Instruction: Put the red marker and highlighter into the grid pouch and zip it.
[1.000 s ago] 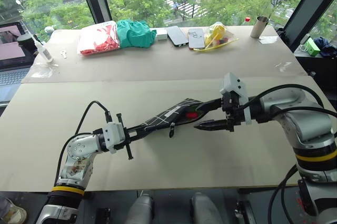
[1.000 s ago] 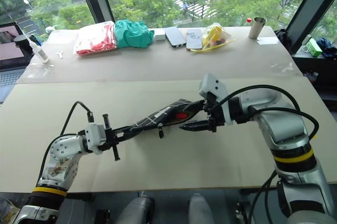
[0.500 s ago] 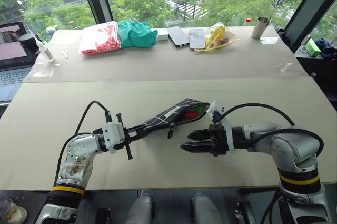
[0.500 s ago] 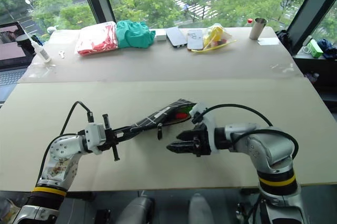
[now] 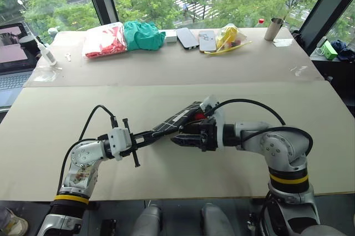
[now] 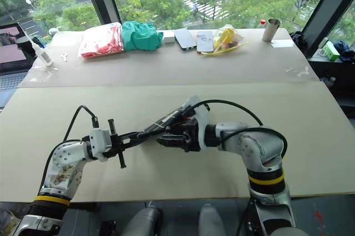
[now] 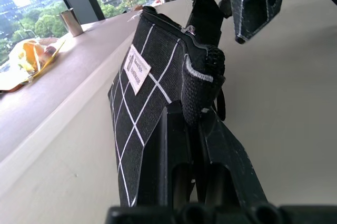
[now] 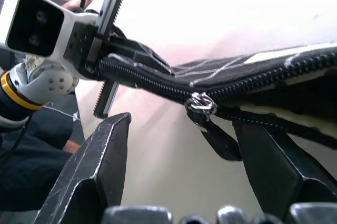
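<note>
My left gripper is shut on one corner of the grid pouch and holds it level above the table. The pouch is black with white grid lines and a white label. A bit of red, the red marker, shows in the pouch's open end. The highlighter is hidden. My right gripper is open and lies close under the pouch's middle. In the right wrist view its fingers stand on either side of the zipper pull, which hangs from the partly open zipper, and do not touch it.
Along the far table lie a red bag, a green cloth, two phones, a yellow bag and a metal cup. A laptop and a small bottle stand at the far left.
My right gripper has swung left and down from the pouch's far end to the zipper at its middle, rolling as it went. The left gripper and pouch have kept still.
</note>
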Robot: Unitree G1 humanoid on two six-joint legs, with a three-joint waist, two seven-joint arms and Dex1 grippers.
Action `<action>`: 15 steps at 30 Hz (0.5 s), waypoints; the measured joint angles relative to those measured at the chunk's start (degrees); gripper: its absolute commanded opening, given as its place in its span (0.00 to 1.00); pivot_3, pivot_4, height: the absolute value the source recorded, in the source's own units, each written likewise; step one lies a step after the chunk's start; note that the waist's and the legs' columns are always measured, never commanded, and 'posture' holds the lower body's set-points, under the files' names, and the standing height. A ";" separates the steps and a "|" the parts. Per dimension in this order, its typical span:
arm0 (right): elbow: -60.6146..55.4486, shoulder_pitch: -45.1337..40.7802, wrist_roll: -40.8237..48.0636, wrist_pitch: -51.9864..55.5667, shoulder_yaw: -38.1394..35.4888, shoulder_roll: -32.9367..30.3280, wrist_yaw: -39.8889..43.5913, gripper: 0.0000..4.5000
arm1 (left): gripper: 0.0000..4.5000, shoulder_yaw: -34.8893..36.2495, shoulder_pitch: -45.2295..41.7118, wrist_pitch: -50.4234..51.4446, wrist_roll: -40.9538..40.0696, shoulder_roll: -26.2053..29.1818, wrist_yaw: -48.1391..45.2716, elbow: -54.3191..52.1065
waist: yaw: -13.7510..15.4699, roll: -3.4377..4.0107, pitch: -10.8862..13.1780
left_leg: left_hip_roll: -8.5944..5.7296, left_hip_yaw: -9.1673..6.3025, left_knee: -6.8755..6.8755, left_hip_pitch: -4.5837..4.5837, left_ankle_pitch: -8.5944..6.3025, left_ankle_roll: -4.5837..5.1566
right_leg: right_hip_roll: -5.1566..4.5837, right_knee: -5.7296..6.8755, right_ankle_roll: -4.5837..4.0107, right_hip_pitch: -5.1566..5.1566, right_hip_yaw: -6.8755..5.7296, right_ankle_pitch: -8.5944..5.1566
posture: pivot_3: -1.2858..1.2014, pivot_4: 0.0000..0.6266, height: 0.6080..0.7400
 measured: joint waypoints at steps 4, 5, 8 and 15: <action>0.95 -0.26 -0.32 -1.19 2.23 -0.17 -0.86 0.54 | 0.00 0.00 -0.06 0.00 0.01 0.00 0.02 0.08 | -0.11 0.00 0.00 | 0.00 0.00 0.00 0.00 0.00 0.00 | 0.00 0.01 0.00 -0.02 0.00 0.00 | 0.52 0.24 1.00; 1.25 -0.26 -0.52 -1.51 2.70 -0.16 -1.04 0.46 | 0.00 -0.01 -0.13 0.00 0.01 -0.01 0.02 0.08 | -0.12 0.00 0.00 | 0.00 0.00 -0.01 0.00 0.00 0.00 | 0.00 0.01 0.00 -0.02 0.00 0.00 | 0.52 0.24 1.00; 2.04 -0.28 -1.35 -3.00 3.72 -0.54 -2.01 0.25 | 0.00 -0.01 -0.18 0.00 0.01 -0.01 0.06 0.08 | -0.10 0.00 0.00 | 0.00 0.00 0.00 0.00 0.00 0.00 | 0.00 0.00 0.00 -0.01 0.00 0.00 | 0.52 0.24 1.00; 2.70 -1.07 -1.78 -5.74 4.99 -3.19 -1.39 0.02 | 0.00 -0.04 -0.20 0.00 0.08 -0.02 0.32 0.07 | -0.11 0.00 0.00 | 0.00 0.00 -0.01 0.00 0.00 0.00 | 0.00 0.00 0.00 -0.02 0.00 0.00 | 0.52 0.24 1.00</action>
